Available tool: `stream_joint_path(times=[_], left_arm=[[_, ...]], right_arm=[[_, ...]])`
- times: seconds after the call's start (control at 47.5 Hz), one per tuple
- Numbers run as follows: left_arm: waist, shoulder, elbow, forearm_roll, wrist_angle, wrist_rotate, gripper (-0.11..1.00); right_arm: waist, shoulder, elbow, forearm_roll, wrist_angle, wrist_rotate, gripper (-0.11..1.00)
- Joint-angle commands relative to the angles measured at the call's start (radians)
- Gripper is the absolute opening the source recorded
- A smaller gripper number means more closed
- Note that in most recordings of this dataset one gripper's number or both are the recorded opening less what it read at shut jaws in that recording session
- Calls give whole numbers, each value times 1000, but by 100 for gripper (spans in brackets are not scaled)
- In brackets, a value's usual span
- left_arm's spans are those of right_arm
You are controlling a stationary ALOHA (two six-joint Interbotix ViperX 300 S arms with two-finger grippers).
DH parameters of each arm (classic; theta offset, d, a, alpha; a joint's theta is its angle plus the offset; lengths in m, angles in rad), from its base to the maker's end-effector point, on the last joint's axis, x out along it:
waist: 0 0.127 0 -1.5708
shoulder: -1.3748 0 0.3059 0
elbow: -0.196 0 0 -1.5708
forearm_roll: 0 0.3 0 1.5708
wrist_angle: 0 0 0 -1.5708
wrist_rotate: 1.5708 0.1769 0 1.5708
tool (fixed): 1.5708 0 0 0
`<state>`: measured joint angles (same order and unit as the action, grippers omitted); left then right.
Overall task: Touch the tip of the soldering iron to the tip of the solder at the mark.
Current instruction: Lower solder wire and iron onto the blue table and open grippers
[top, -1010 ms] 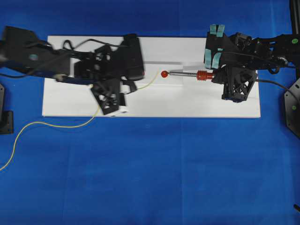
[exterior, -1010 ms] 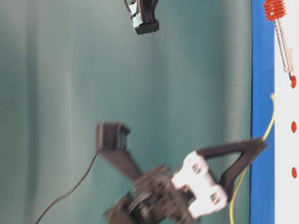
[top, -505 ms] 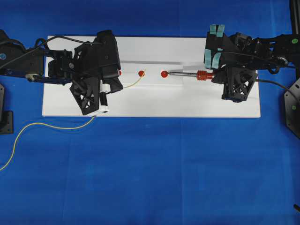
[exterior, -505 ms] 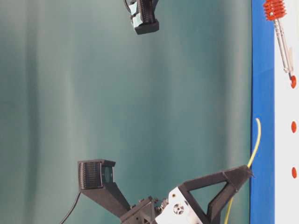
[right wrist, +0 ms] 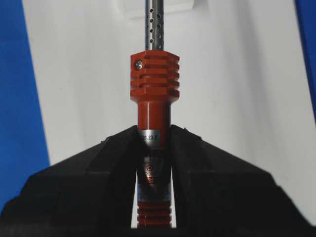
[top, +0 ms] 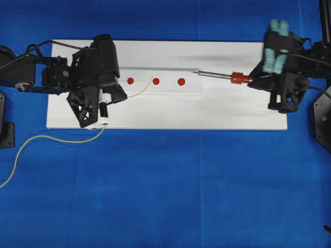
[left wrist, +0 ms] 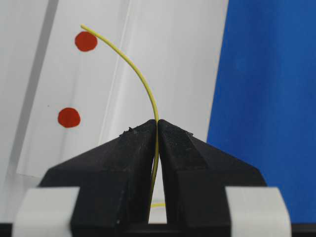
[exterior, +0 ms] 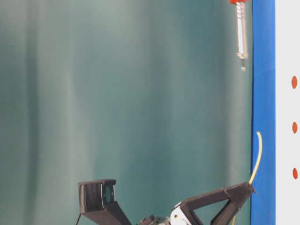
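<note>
In the overhead view the right gripper, clamped on the soldering iron, points its shaft leftward at upper right. The solder, pinched in the left gripper, ends left of centre, well apart from the iron's tip.

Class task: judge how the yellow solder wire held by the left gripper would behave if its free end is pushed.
The solder arcs beyond the left gripper, so it probably bends easily. It looks very thin, so it is likely light and would give way rather than push back.
</note>
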<state>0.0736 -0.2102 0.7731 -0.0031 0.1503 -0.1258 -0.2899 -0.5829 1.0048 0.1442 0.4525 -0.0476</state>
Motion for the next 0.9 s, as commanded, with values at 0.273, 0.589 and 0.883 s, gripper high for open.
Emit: stream_joint_path(times=[0.273, 0.589, 0.883], left_arm=[[-2, -37, 9, 2, -34, -2, 3], [-150, -104, 94, 0, -118, -3, 3], [-454, -147, 204, -5, -298, -9, 3]], right_arm=[[-2, -29, 28, 5, -75, 51, 6], [221, -29, 23, 32, -183, 179, 6], [503, 80, -3, 32, -345, 236, 6]])
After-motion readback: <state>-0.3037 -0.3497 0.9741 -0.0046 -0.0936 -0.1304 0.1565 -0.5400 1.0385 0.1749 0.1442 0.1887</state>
